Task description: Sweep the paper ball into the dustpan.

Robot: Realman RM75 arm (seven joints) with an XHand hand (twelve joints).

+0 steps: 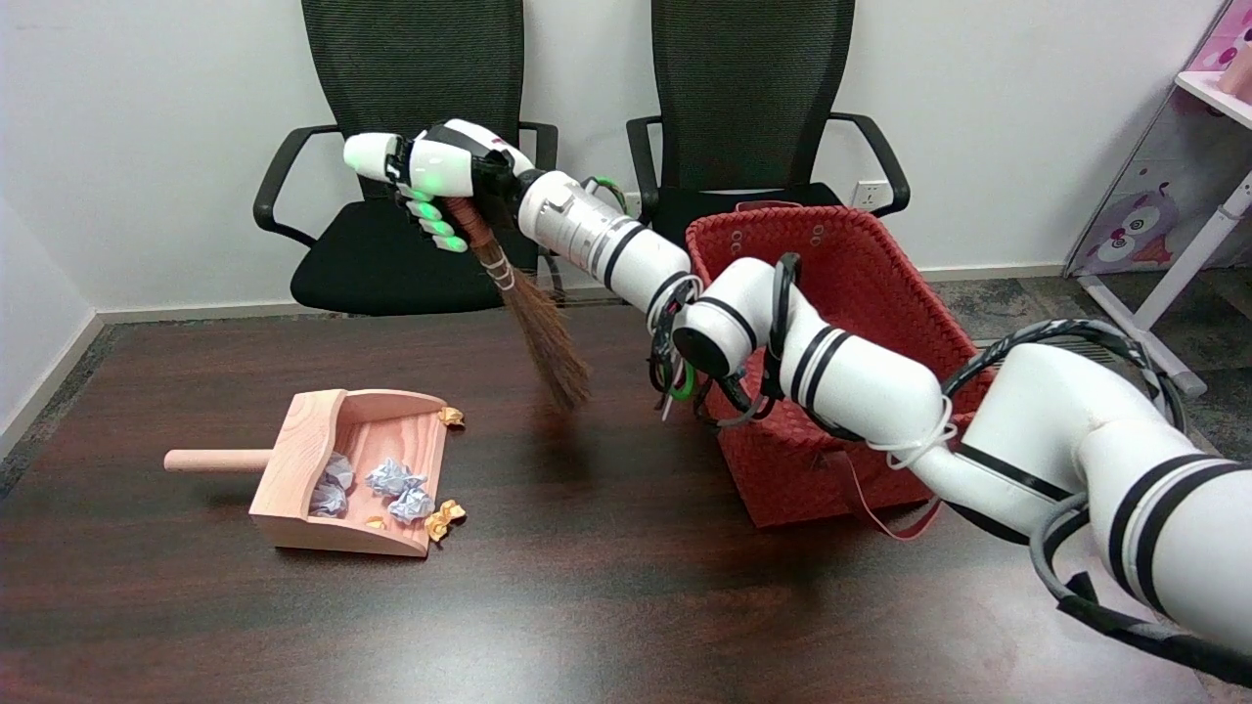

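My right hand (435, 181) is raised well above the table's far side and grips the handle of a small brown whisk broom (543, 328). The bristles hang down and to the right, clear of the table. A wooden dustpan (293, 469) lies at the left with its handle pointing left. Inside it sit several crumpled bluish-white paper balls (396, 487). One orange paper ball (443, 519) lies at the pan's mouth by its near corner. Another orange paper ball (452, 417) rests by the far corner.
A red woven basket (841, 293) stands on the table at the right, partly behind my forearm. Two black office chairs (411, 137) stand behind the table. A white shelf (1213, 108) is at the far right.
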